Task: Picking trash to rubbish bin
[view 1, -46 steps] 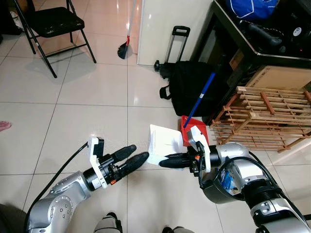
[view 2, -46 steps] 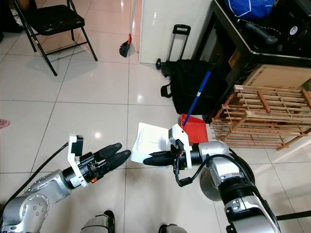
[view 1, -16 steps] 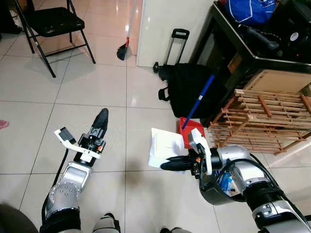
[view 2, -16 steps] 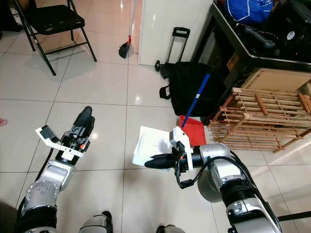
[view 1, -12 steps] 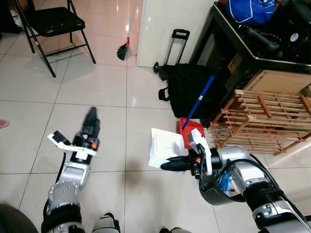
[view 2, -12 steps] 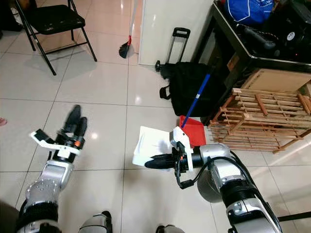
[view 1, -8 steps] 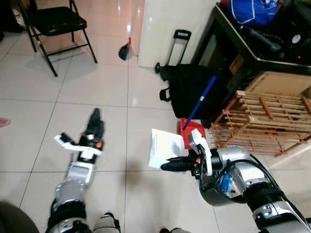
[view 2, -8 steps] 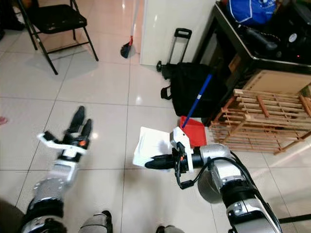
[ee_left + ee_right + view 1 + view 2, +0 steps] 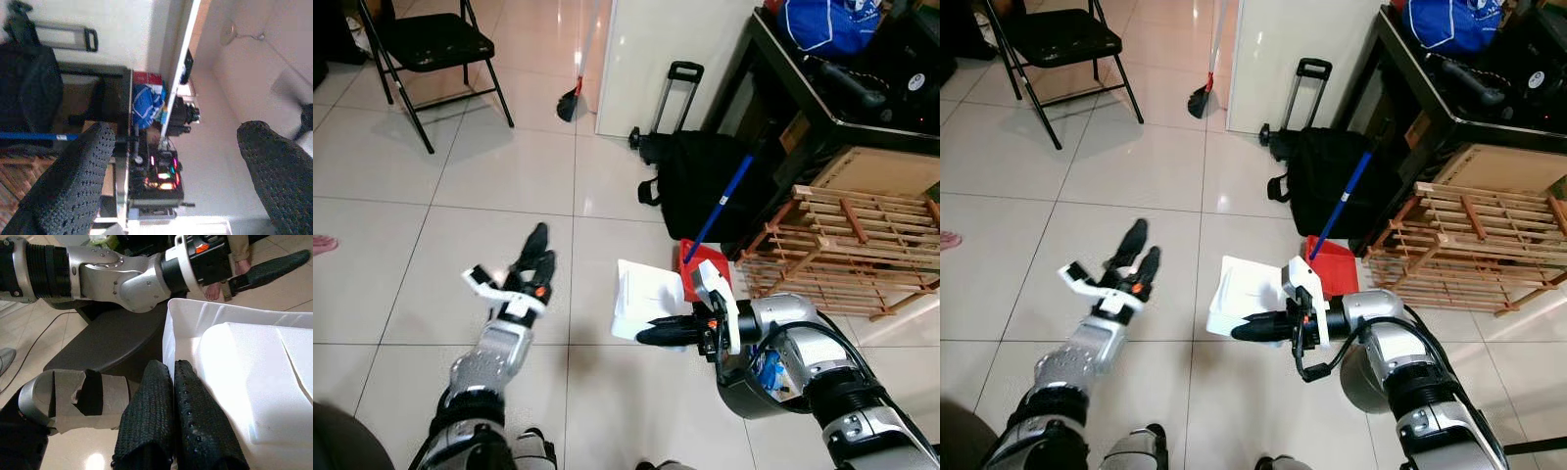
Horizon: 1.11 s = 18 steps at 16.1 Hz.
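Your right gripper has its fingers pressed together at the near edge of the white foam tray, which it holds above the tiled floor near the red dustpan with its blue handle. The fingers grip the tray's rim. Your left gripper hangs above the floor, well apart from the tray, fingers spread and holding nothing.

Chair, blk bag, wood rack
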Tool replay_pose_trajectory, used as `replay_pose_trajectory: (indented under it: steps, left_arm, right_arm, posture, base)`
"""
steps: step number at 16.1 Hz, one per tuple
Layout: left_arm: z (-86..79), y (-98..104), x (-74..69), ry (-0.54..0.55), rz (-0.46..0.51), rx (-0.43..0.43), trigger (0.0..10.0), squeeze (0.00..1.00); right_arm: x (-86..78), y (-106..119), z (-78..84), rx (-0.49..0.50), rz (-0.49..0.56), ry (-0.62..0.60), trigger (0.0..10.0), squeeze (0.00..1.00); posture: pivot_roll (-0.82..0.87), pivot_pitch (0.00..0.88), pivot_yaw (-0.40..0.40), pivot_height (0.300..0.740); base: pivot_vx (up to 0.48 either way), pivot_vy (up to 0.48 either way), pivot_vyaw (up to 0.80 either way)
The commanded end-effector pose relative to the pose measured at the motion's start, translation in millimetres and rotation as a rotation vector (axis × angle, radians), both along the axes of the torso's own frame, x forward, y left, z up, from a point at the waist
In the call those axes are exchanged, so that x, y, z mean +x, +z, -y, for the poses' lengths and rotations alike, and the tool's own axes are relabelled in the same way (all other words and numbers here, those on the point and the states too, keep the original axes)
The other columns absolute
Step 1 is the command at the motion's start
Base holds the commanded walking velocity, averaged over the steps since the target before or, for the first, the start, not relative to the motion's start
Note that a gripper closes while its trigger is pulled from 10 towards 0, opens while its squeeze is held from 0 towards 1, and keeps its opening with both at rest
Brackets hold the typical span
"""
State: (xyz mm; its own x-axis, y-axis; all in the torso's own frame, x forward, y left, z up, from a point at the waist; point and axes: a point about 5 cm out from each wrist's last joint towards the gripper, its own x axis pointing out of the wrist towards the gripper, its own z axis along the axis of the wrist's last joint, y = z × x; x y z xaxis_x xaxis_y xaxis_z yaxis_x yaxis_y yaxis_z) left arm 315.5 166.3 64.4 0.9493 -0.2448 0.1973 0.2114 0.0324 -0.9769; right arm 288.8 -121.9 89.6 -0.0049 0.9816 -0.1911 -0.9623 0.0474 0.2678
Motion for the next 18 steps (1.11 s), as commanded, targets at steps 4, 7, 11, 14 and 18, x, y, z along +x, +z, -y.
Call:
replay_pose_trajectory:
  steps: [4,7,11,14,18]
  left_arm:
    - [28.6,-3,0.9,-0.167,-0.047,-0.041,10.0,0.00]
    - [42.9,-5,-1.3,-0.259,-0.072,-0.069,10.0,0.00]
    - [54.2,-8,-4.0,-0.297,-0.092,-0.084,10.0,0.00]
    - [46.7,-15,-1.7,-0.206,-0.158,-0.119,10.0,0.00]
    - [39.4,-18,0.6,-0.114,-0.209,-0.183,10.0,0.00]
  right_arm:
    - [-0.3,2,3.8,-0.007,0.004,-0.008,10.0,0.00]
    - [-0.6,2,3.6,-0.006,0.005,-0.010,10.0,0.00]
    - [-0.8,2,2.6,-0.007,0.006,-0.008,10.0,0.00]
    - [-0.7,2,3.1,-0.010,0.006,-0.007,10.0,0.00]
    - [-1.0,1,3.7,-0.012,0.003,-0.005,10.0,0.00]
  posture:
    - [-0.05,0.140,-0.161,0.740]
    - [-0.05,0.137,-0.158,0.740]
    - [-0.05,0.138,-0.157,0.740]
    - [-0.05,0.137,-0.160,0.740]
    - [-0.05,0.139,-0.162,0.740]
  base:
    - [0.000,0.000,0.00]
    - [0.000,0.000,0.00]
    - [0.000,0.000,0.00]
    - [0.000,0.000,0.00]
    - [0.000,0.000,0.00]
